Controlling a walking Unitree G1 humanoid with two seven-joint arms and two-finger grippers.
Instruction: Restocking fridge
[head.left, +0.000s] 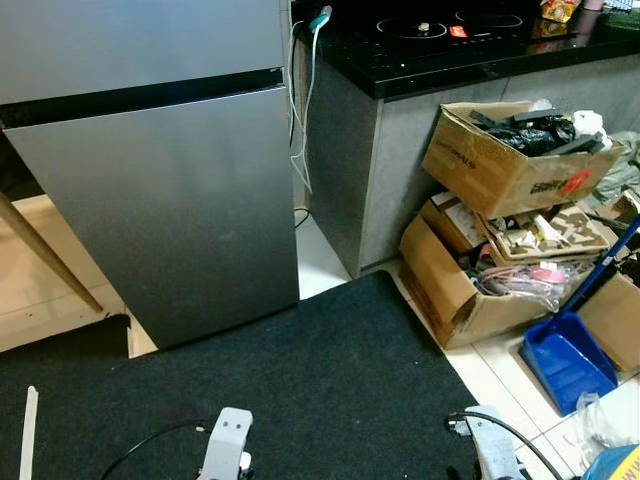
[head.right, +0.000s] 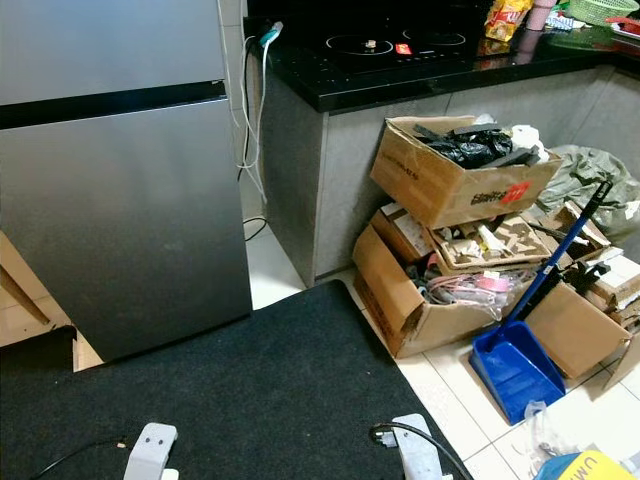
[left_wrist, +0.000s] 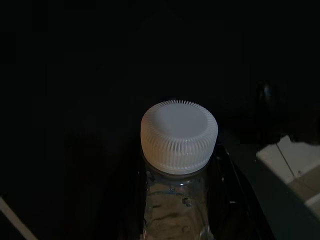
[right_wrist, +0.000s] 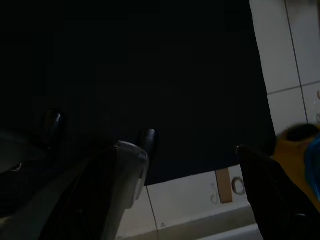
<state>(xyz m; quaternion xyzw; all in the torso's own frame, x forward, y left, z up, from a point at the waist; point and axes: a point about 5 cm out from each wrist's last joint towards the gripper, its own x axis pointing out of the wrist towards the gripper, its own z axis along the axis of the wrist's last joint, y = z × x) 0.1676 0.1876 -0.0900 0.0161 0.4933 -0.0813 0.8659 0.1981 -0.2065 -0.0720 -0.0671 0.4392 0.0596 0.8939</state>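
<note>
Bottle (left_wrist: 177, 200) with white cap (left_wrist: 179, 135) sits clamped in left tool, carried toward the closed fridge (head.left: 170, 200) for stocking; right tool (right_wrist: 192, 170) hangs spread apart, empty.

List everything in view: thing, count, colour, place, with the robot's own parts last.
Fridge: one, silver-grey, doors shut, ahead on the robot's left.
Mat: one, black, on the floor before the fridge.
Counter: one, black top on a grey base, right of the fridge.
Cardboard boxes: several, brown, stacked against the counter's base.
Dustpan: one, blue, on the tiles beside the boxes.
Bottle: one, clear with white cap, between the left gripper's fingers.
Left gripper: black fingers, shut on the bottle.
Right gripper: black fingers apart, holding nothing, over the mat's edge.
</note>
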